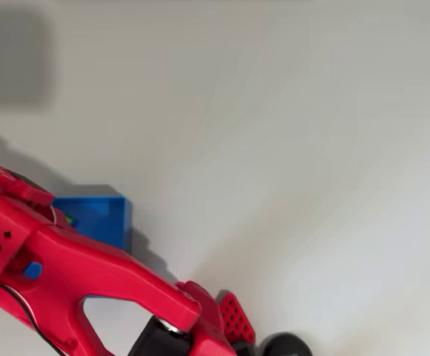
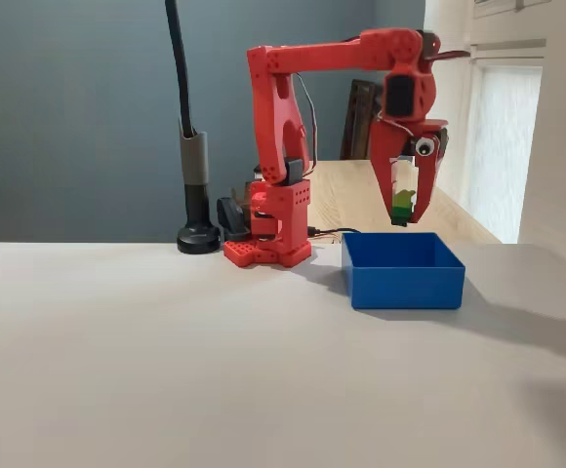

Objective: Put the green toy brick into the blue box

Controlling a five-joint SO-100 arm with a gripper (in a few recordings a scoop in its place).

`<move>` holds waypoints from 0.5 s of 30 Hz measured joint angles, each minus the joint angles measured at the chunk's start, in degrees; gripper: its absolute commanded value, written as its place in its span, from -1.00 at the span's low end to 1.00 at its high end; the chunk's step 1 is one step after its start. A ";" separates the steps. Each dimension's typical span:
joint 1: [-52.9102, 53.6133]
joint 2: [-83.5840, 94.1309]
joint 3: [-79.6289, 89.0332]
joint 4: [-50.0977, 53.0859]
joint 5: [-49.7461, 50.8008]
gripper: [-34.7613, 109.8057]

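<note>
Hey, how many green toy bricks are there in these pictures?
1. The green toy brick is held in the pincer, hanging just above the blue box in the fixed view. The box floor isn't fully visible, so another could be hidden.

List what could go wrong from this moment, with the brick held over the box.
1. The small lime-green studded plastic brick hangs in the red two-finger gripper above the bright blue shallow plastic box, apparently nearer its front wall; on release it might clip that rim.
2. Dropped from this height, it may bounce out over the low walls.
3. In the overhead view the red arm covers much of the box, so landing is hard to confirm.
</note>
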State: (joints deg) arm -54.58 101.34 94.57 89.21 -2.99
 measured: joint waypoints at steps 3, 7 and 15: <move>0.00 0.00 1.93 -0.62 0.79 -0.52; 0.00 0.00 5.36 -2.46 1.05 -0.52; -0.88 0.00 9.84 -5.10 0.26 -0.52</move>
State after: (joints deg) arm -55.46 101.34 104.41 84.11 -2.72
